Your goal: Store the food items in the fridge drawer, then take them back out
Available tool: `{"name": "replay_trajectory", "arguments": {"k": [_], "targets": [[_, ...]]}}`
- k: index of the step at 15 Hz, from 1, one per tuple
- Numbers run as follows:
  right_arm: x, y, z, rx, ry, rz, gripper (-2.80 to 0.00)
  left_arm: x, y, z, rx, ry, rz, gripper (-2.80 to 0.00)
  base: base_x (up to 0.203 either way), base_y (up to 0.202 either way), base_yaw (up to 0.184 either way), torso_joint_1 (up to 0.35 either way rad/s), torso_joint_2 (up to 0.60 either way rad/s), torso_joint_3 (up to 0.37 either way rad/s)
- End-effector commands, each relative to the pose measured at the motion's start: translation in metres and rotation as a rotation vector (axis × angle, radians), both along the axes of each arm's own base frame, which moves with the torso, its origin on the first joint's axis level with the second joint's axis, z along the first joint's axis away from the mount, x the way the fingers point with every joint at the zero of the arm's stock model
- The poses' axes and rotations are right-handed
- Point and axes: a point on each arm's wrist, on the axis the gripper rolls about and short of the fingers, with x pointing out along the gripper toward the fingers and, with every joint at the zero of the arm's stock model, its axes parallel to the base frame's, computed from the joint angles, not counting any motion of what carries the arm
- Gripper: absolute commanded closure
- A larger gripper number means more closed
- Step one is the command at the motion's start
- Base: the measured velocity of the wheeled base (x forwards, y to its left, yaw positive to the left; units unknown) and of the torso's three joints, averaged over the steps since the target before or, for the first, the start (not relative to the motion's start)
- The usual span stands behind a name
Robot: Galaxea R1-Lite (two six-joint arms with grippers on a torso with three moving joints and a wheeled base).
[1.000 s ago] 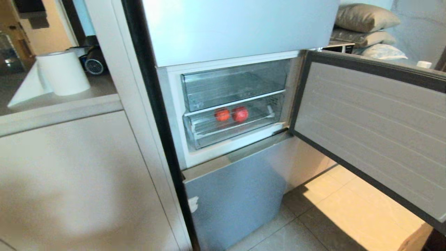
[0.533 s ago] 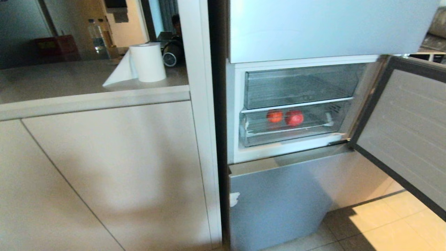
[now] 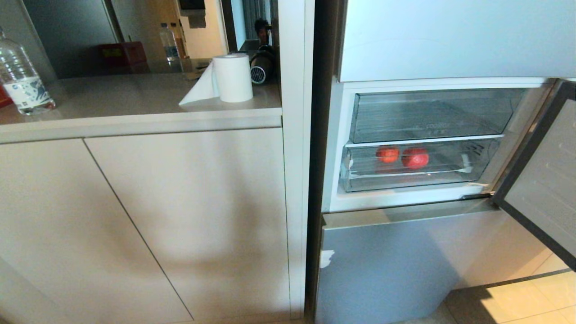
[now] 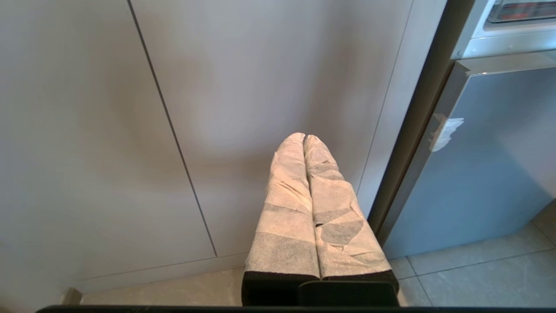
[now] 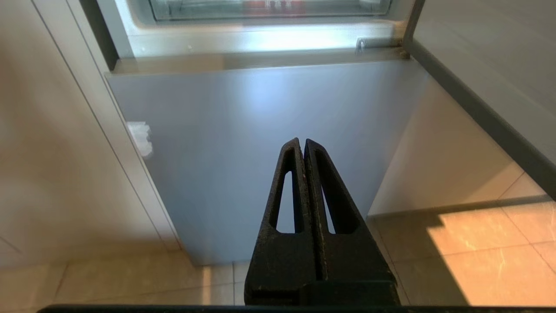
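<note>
Clear plastic water bottle [image 3: 21,77] sat at 9 o'clock on the beige countertop [image 3: 112,96], white paper towel roll [image 3: 231,77] toward 11. Left gripper [image 4: 303,138], white-wrapped fingers pressed together, held nothing, facing the cabinet. Two round red fruits [image 3: 403,156] lay at 3 o'clock inside the lower clear plastic fridge drawer [image 3: 418,177], side by side. Right gripper [image 5: 302,142], black jaws fully closed, was empty, before the grey lower fridge door [image 5: 260,143].

You see the left gripper [image 4: 304,138] with long fingers wrapped in creased white tape over black bases; your right gripper [image 5: 302,142] has bare black slotted fingers.
</note>
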Motion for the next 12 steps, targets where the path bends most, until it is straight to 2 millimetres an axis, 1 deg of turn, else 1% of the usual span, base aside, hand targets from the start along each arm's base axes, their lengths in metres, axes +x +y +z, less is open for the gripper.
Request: {"name": "replay_trajectory", "arguments": {"k": [1,2,4,5,6,8,10,12], "targets": [[0.003,0.000,0.027,0.010,0.007,0.005,0.00,0.000,0.000,0.000,0.000,0.001,0.000,0.00,0.000,0.000,0.000,0.000,0.00,0.000],[0.011,0.000,0.040,0.024,0.064,0.021,0.00,0.000,0.000,0.000,0.000,0.001,0.000,0.00,0.000,0.000,0.000,0.000,0.00,0.000],[0.037,0.002,0.065,0.075,0.195,0.080,0.00,0.000,0.000,0.000,0.000,0.003,0.000,0.00,0.000,0.000,0.000,0.000,0.00,0.000],[0.055,0.003,0.075,0.101,0.266,0.120,-2.80,0.000,0.000,0.000,0.000,0.001,0.000,0.00,0.000,0.000,0.000,0.000,0.00,0.000],[0.076,0.003,0.081,0.124,0.329,0.158,-2.80,0.000,0.000,0.000,0.000,0.002,0.000,0.00,0.000,0.000,0.000,0.000,0.00,0.000],[0.123,0.005,0.085,0.154,0.411,0.214,-2.80,0.000,0.000,0.000,0.000,0.002,0.000,0.00,0.000,0.000,0.000,0.000,0.00,0.000],[0.174,0.012,0.079,0.164,0.467,0.265,-2.80,0.000,0.000,0.000,0.000,0.003,0.000,0.00,0.000,0.000,0.000,0.000,0.00,0.000],[0.220,0.026,0.065,0.149,0.488,0.300,-2.80,0.000,0.000,0.000,0.000,0.003,0.000,0.00,0.000,0.000,0.000,0.000,0.00,0.000]]}}
